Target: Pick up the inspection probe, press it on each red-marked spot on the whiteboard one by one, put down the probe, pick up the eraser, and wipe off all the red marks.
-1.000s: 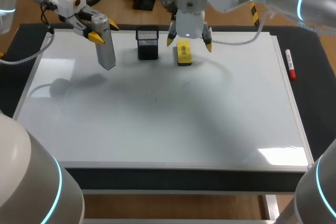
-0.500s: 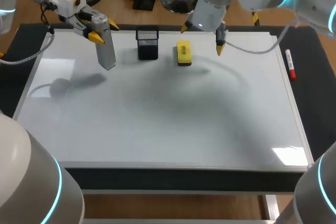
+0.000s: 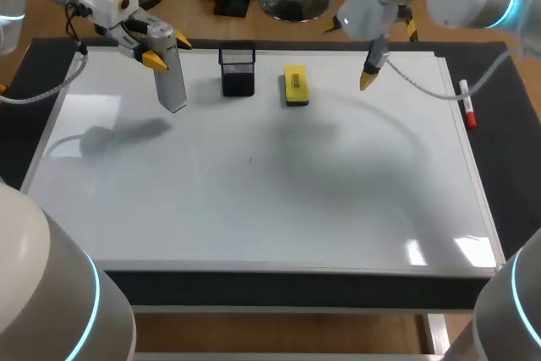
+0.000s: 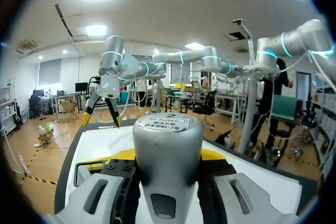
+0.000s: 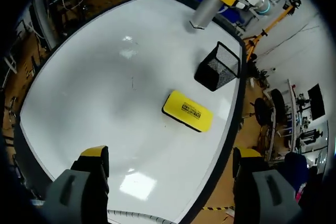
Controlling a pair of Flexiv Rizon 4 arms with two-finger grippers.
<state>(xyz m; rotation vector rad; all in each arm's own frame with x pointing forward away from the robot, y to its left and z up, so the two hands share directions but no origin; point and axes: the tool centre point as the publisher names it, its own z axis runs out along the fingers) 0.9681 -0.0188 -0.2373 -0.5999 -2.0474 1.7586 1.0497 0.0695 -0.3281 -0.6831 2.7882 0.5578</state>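
The silver inspection probe [image 3: 172, 82] hangs tip-down over the whiteboard's [image 3: 254, 209] far left part, with my left gripper [image 3: 168, 51] shut on its upper end. In the left wrist view the probe [image 4: 168, 150] fills the space between the fingers [image 4: 97, 198]. The yellow eraser [image 3: 295, 86] lies flat near the board's far edge. My right gripper [image 3: 350, 52] hovers open and empty, to the right of the eraser and above the board. Its wrist view looks down on the eraser [image 5: 188, 110] ahead of the open gripper [image 5: 170, 174]. No red marks show on the board.
A black mesh holder [image 3: 237, 69] stands between the probe and the eraser. A red marker [image 3: 467, 103] lies along the board's right edge. One tiny dark speck [image 3: 250, 159] sits mid-board. The board's near half is bare white surface.
My right gripper has lifted off from straight above the eraser and swung to the right, still open. The left arm and the probe have not moved.
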